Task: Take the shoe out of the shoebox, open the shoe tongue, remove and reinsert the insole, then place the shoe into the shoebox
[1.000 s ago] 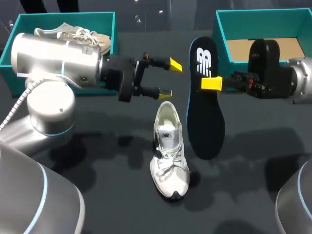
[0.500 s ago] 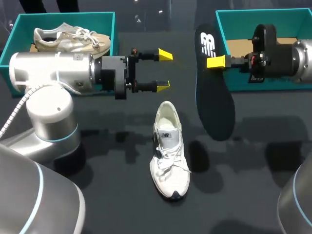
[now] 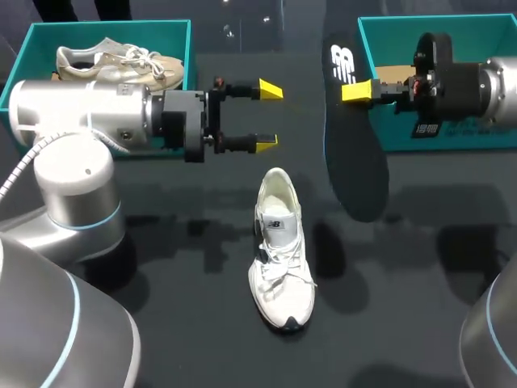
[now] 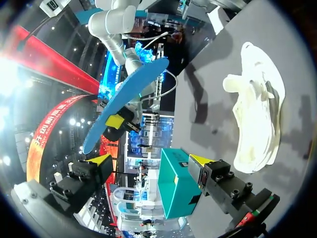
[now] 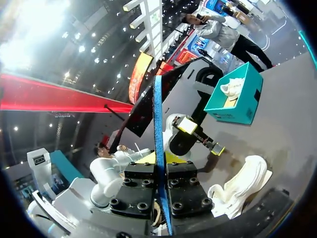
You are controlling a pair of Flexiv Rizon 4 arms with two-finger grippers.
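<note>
A white sneaker (image 3: 279, 246) lies on the dark table, toe toward the front, tongue pulled up, inside empty. Its dark blue insole (image 3: 351, 153) hangs in the air to the shoe's right, beside the right teal shoebox (image 3: 367, 48). My right gripper (image 3: 358, 90) is shut on the insole near its heel end. The right wrist view shows the insole (image 5: 158, 119) edge-on between the fingers, with the sneaker (image 5: 237, 188) beyond. My left gripper (image 3: 268, 115) hovers open and empty behind the shoe. Ahead of its fingers, the left wrist view shows the sneaker (image 4: 257, 124) and the insole (image 4: 126, 104).
A second teal shoebox (image 3: 24, 48) at the back left holds another pale sneaker (image 3: 121, 61). The right shoebox shows a bare cardboard bottom. My left arm's big links fill the table's left side.
My right gripper has carried the insole back toward the right shoebox, away from the shoe. My left gripper has shifted slightly back and left, still open.
</note>
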